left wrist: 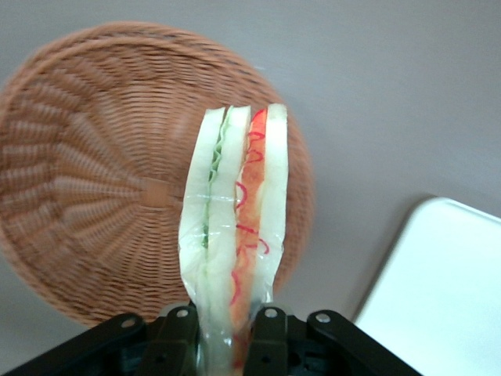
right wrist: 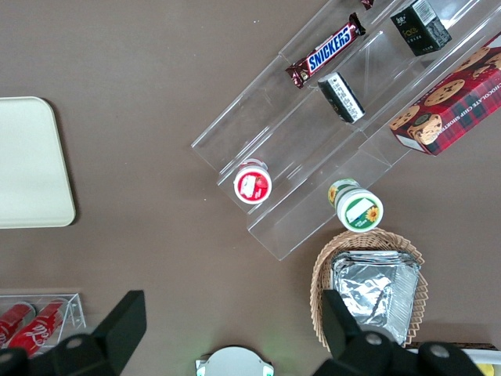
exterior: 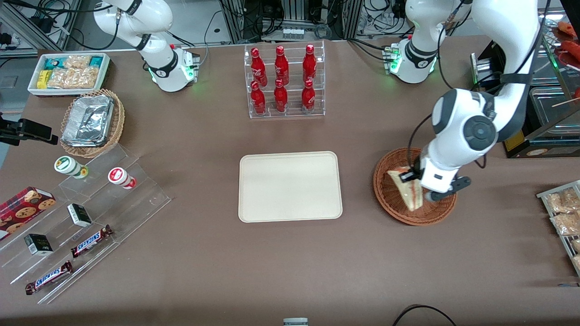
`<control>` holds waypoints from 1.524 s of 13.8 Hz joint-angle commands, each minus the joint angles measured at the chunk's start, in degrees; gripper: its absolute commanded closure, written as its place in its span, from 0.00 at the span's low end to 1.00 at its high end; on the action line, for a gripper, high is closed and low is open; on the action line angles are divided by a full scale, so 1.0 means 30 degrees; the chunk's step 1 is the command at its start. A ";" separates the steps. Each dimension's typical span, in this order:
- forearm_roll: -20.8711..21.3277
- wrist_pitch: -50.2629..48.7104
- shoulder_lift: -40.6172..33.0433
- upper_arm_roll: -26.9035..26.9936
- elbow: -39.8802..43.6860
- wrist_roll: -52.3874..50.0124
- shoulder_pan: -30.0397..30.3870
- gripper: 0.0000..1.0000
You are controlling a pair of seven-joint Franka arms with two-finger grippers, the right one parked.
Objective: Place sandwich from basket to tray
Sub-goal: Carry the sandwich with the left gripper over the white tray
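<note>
Chocolate bars: two (exterior: 48, 277) and (exterior: 90, 241), nearest the front camera, lying on clear stepped shelving (exterior: 90, 213) toward the parked arm's end of the surface (exterior: 290, 262).
Small dark boxes: two (exterior: 38, 244) and (exterior: 79, 214) on the same shelving.
Round tubs: two, one green-lidded (exterior: 70, 166), one red-lidded (exterior: 121, 177), on the upper steps.
Cookie box: one (exterior: 22, 209), red plaid, at the shelving's edge.
Gripper: one (exterior: 415, 177), hanging over the basket; jaws clamped on the sandwich, gripping it at its lower end in the wrist view, one finger pressed to each bread face.
Sandwich: one (left wrist: 235, 227), a wedge with red and green filling between pale slices, held in the jaws and raised above the basket, clear of the weave.
Basket: one (exterior: 398, 208), round, reddish-brown wicker, nothing lying in it, under the gripper.
Tray: one (exterior: 290, 186), cream, bare, mid-surface, well apart from the basket toward the parked arm's end.
Red bottles: six (exterior: 281, 79) in a clear rack, farther from the front camera than the tray.
Foil containers: a stack (exterior: 88, 120) in a tan wicker basket (exterior: 118, 122).
White bin: one (exterior: 68, 72), filled with snack packets.
Obstructions: open surface between basket and tray.
</note>
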 commanded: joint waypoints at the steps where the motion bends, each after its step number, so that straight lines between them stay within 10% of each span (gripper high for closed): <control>1: 0.1246 -0.0377 0.2270 -0.1543 0.2027 0.0149 -0.0007 1.00; 9: 0.5641 -0.0259 0.7721 -0.2867 0.7505 -0.6729 -0.5566 1.00; 21: 0.5732 -0.1951 1.2147 -0.1317 1.3480 -1.0369 -1.0375 1.00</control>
